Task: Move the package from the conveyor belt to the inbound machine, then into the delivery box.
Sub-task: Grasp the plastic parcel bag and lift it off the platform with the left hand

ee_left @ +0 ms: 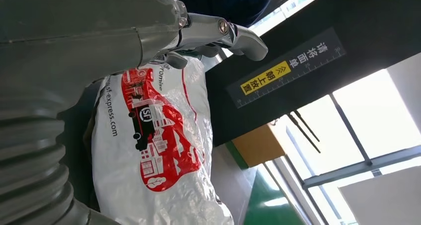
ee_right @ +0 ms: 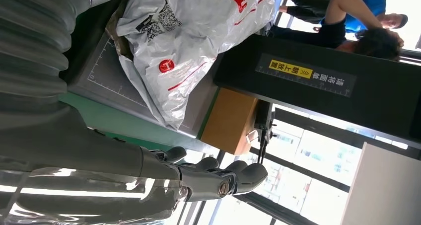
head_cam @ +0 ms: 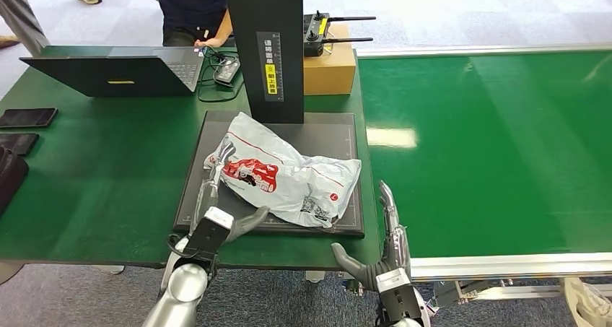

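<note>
The package (head_cam: pixel 289 175), a crumpled white courier bag with red print, lies on the black platform (head_cam: pixel 339 128) of the inbound machine, below its black column (head_cam: pixel 263 45). My left hand (head_cam: pixel 216 211) lies at the bag's left end, with its fingers (head_cam: pixel 220 161) resting along that edge and the thumb spread toward the front edge. The left wrist view shows the fingers (ee_left: pixel 218 34) above the printed bag (ee_left: pixel 149 150). My right hand (head_cam: pixel 382 255) is open at the table's front edge, apart from the bag (ee_right: pixel 188 36). Its fingers (ee_right: pixel 218 178) hold nothing.
The green conveyor belt (head_cam: pixel 491 146) runs along the right. Behind the machine are a cardboard box (head_cam: pixel 328 71) with a remote controller (head_cam: pixel 315 35) on it, a laptop (head_cam: pixel 115 74) and cables. Dark phones (head_cam: pixel 25 118) lie far left. A person (head_cam: pixel 191 9) stands behind the table.
</note>
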Robot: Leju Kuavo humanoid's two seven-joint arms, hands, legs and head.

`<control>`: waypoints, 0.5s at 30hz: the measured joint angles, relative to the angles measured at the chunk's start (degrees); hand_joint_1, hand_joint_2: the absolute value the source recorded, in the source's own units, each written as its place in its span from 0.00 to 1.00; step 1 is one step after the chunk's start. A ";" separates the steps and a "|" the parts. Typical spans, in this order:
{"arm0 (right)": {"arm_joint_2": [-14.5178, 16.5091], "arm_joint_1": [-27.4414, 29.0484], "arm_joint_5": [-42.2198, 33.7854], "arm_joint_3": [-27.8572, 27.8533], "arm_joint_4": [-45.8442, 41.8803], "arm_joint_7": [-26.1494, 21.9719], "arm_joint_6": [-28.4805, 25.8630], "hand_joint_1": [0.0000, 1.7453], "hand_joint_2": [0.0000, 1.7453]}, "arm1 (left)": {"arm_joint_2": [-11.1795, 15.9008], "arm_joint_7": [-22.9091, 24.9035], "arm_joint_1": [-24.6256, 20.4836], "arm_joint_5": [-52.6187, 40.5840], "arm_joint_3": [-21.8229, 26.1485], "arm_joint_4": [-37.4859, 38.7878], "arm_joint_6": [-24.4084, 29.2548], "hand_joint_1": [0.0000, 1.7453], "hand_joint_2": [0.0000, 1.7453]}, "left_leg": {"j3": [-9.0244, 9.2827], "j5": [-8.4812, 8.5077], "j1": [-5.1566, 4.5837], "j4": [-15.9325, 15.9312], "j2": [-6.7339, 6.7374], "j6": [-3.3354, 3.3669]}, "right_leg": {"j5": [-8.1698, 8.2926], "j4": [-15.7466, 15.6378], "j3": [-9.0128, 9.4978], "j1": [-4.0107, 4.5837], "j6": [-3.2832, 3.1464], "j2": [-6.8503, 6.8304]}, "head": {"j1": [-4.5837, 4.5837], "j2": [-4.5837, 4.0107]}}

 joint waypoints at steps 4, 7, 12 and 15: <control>0.00 -0.28 -0.06 -0.03 0.10 0.04 -0.06 0.00 1.00 | 0.00 -0.32 0.39 1.90 -0.05 0.00 -0.69 0.00 1.00 | 0.00 0.00 0.00 0.00 0.00 0.00 | 0.00 0.00 0.00 0.00 0.00 0.00 | 0.00 0.00; 0.00 -0.35 -0.68 -0.29 0.10 0.02 -0.57 0.00 1.00 | 0.00 -0.86 0.68 3.37 -0.03 0.00 -1.48 0.00 1.00 | 0.00 0.00 0.00 0.00 0.00 0.00 | 0.00 0.00 -0.01 0.00 0.00 0.00 | 0.00 0.00; 0.00 -0.25 -2.12 -1.65 -0.70 -0.31 -1.55 0.00 1.00 | 0.00 -1.64 1.01 4.88 -0.03 0.01 -1.98 0.00 1.00 | 0.00 0.00 0.00 0.00 0.00 0.00 | 0.00 0.00 -0.01 0.00 0.00 0.00 | 0.01 0.00; 0.00 -0.32 -2.21 -2.19 -1.09 -0.36 -1.49 0.00 1.00 | 0.00 -1.81 1.03 5.07 -0.03 0.02 -1.97 0.00 1.00 | 0.00 0.00 0.00 0.00 0.00 0.00 | 0.00 0.00 0.00 -0.01 0.00 0.00 | 0.00 0.00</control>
